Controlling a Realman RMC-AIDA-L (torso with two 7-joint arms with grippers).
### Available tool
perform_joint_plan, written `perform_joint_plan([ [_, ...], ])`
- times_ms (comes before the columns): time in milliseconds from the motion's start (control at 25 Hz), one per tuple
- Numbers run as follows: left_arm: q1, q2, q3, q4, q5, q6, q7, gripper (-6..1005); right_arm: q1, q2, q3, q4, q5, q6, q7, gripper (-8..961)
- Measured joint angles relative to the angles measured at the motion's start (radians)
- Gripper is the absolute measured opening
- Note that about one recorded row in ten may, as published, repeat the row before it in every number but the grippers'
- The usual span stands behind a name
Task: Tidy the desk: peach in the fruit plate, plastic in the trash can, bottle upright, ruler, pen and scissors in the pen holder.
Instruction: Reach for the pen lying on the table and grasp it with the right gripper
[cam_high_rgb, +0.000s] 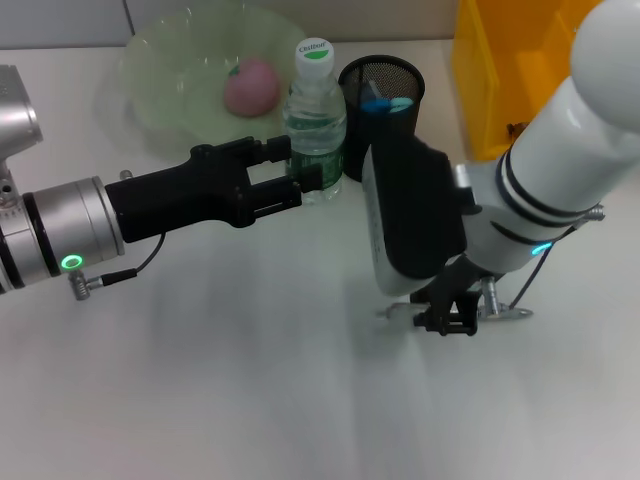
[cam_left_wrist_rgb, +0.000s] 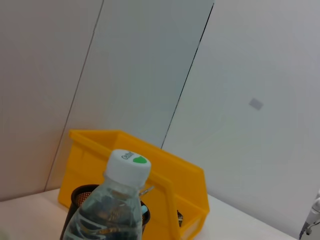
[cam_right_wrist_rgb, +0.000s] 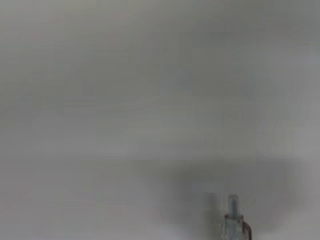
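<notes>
The clear bottle (cam_high_rgb: 316, 125) with a white and green cap stands upright beside the black mesh pen holder (cam_high_rgb: 383, 75). My left gripper (cam_high_rgb: 297, 168) reaches in from the left and is open beside the bottle's lower body. The same bottle (cam_left_wrist_rgb: 112, 210) fills the near foreground of the left wrist view. The pink peach (cam_high_rgb: 251, 85) lies in the pale green fruit plate (cam_high_rgb: 165, 75). My right gripper (cam_high_rgb: 452, 316) is down at the table over a slim silvery pen (cam_high_rgb: 508, 313), whose clear tip (cam_right_wrist_rgb: 233, 220) shows in the right wrist view. Plastic, ruler and scissors are out of view.
A yellow bin (cam_high_rgb: 500, 70) stands at the back right, just past the pen holder, which has blue items (cam_high_rgb: 386, 104) inside. My right forearm (cam_high_rgb: 560, 170) crosses the right side of the table. Bare white tabletop (cam_high_rgb: 250, 380) lies in front.
</notes>
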Motion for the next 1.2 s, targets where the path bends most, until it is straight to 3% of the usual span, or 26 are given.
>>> perform_joint_plan([
  [600,0.0,0.0,-0.011,0.0,0.0,0.0,0.0,757,-0.105,0.001,0.213,-0.186,0.077,-0.011,-0.025,199],
  [880,0.001,0.0,-0.012,0.0,0.0,0.0,0.0,760,-0.124,0.002,0.262,-0.237,0.083,-0.011,-0.034,200],
  [1040,0.002,0.0,-0.012,0.0,-0.001,0.0,0.0,762,-0.118,0.001,0.28,-0.237,0.089,-0.023,-0.03,200],
  [1200,0.001,0.0,-0.012,0.0,-0.001,0.0,0.0,764,-0.053,-0.006,0.283,-0.195,0.085,-0.077,0.053,201],
])
